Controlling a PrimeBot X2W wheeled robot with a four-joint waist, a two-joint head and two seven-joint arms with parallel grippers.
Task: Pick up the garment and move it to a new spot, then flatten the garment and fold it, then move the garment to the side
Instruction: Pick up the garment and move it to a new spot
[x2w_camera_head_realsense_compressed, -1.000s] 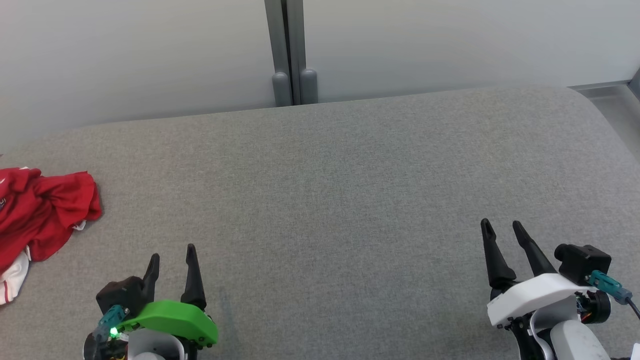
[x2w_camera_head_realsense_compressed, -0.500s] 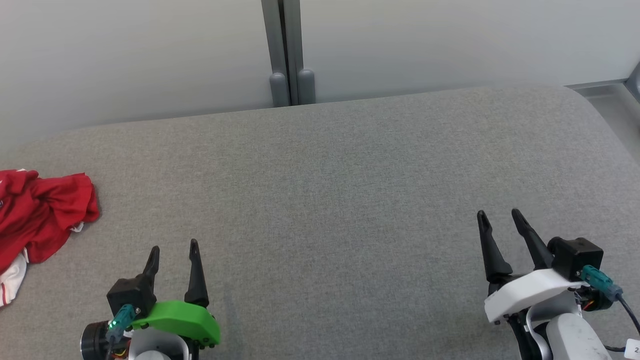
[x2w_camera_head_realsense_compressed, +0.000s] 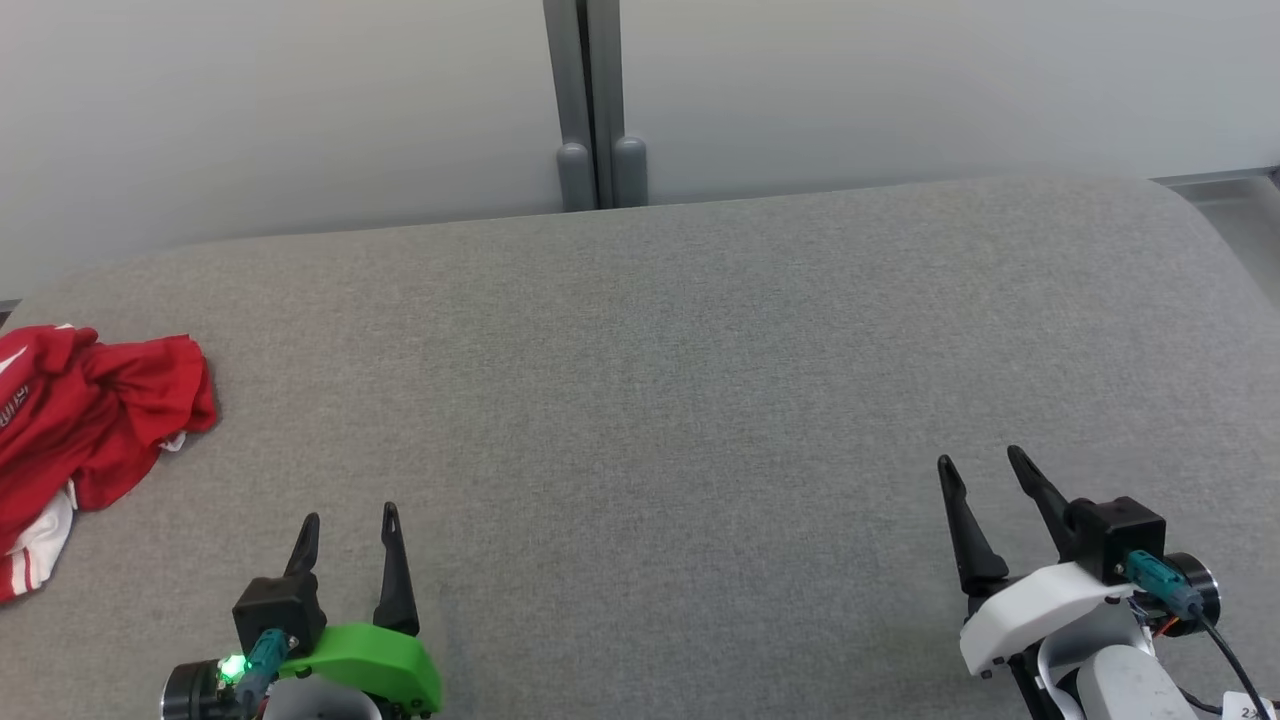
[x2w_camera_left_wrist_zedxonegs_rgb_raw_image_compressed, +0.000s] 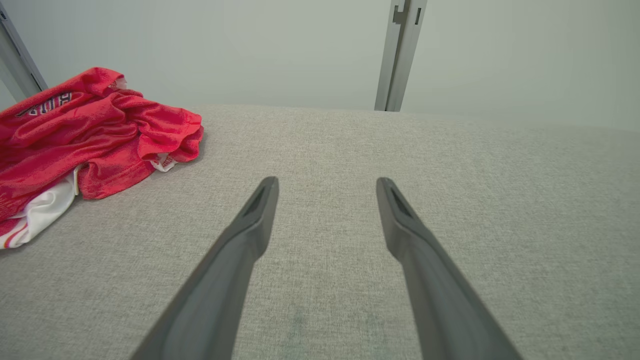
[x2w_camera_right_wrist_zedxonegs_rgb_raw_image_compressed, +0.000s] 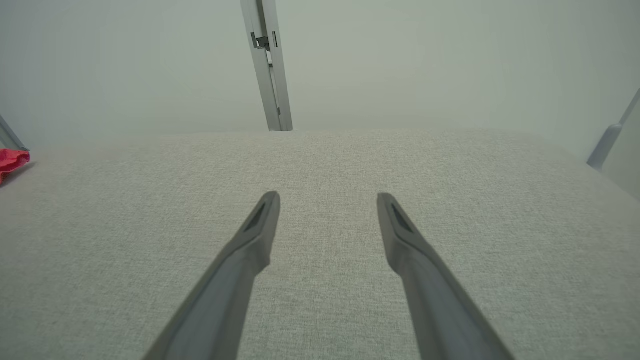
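Note:
The garment (x2w_camera_head_realsense_compressed: 90, 430) is a red jersey with a white, striped sleeve, lying crumpled at the far left edge of the grey surface; part of it runs off the head view's left side. It also appears at the upper left of the left wrist view as the garment (x2w_camera_left_wrist_zedxonegs_rgb_raw_image_compressed: 85, 140), and a sliver of the garment (x2w_camera_right_wrist_zedxonegs_rgb_raw_image_compressed: 12, 161) shows at the left edge of the right wrist view. My left gripper (x2w_camera_head_realsense_compressed: 348, 520) hovers open near the front left, apart from the cloth, to its right. At the front right my right gripper (x2w_camera_head_realsense_compressed: 978, 465) is open with nothing between its fingers.
A grey padded surface (x2w_camera_head_realsense_compressed: 650, 380) spans the view, its rounded far edge meeting a pale wall. A grey vertical post (x2w_camera_head_realsense_compressed: 590, 100) with two rounded feet stands behind the middle of the far edge. The surface drops off at the right corner (x2w_camera_head_realsense_compressed: 1215, 230).
Both grippers have drawn back toward the near edge and sit lower in the head view. The camera shifted slightly, so the garment and post appear a bit further right.

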